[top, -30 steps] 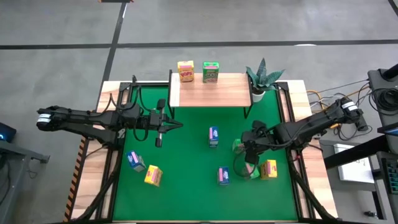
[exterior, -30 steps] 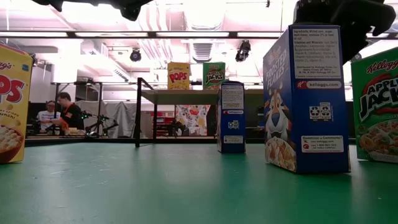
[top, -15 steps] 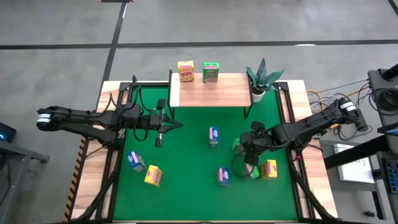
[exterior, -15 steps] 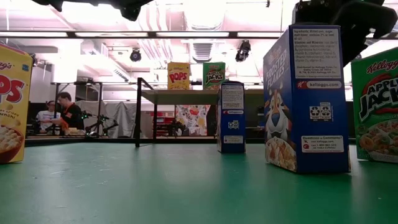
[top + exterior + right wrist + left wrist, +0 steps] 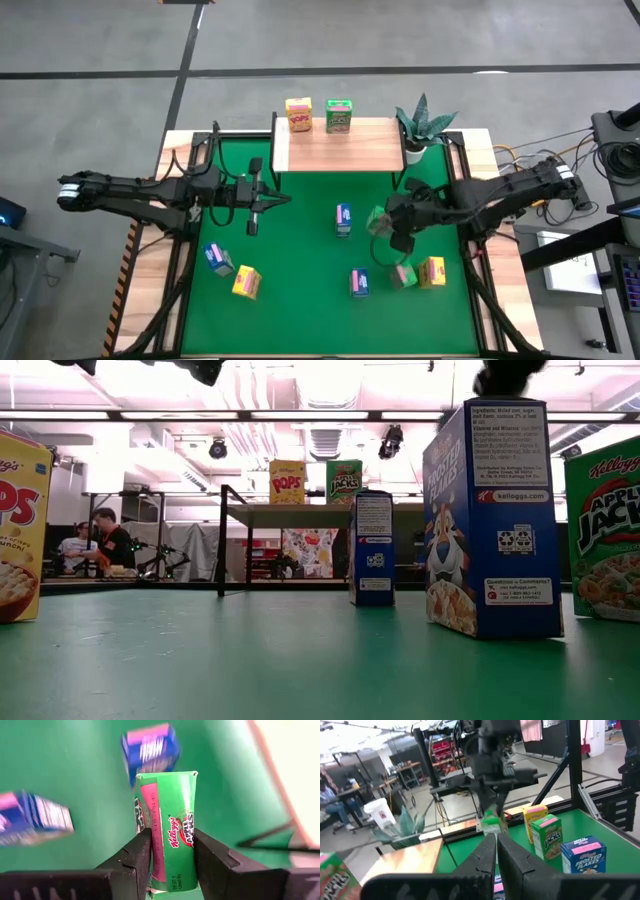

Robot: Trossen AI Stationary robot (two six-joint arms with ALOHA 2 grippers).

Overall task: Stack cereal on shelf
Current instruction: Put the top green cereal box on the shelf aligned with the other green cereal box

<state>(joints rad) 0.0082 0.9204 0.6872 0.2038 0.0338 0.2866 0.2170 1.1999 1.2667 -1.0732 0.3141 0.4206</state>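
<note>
Between the two dark fingers of the right gripper [image 5: 167,865] sits a green cereal box [image 5: 170,837], pinched on its two broad faces and lifted off the green mat [image 5: 300,240]. It is a small rectangular cardboard carton with a printed front and a pink side panel. Ahead of these jaws, two blue boxes lie lower down on the mat: one [image 5: 150,747] directly beyond the held carton, the other [image 5: 37,820] off to one side. In the high view the right gripper [image 5: 385,225] holds its carton just short of the shelf [image 5: 340,145].

The shelf is a low stand with a pale wood plank top, a white strip at one end and thin black metal legs. It carries two cartons upright at its far edge: a yellow box [image 5: 298,114] and a second green box [image 5: 339,116], close beside each other. A potted spiky plant [image 5: 422,125] stands at the shelf's end.

The left gripper [image 5: 254,208] hovers over the mat with its fingers pressed together, holding nothing. On the mat rest a blue carton [image 5: 343,217], another blue carton [image 5: 360,282], a tilted green carton [image 5: 404,275], a yellow carton [image 5: 432,271], a blue carton at the near left [image 5: 218,258] and a yellow carton beside it [image 5: 245,282].
</note>
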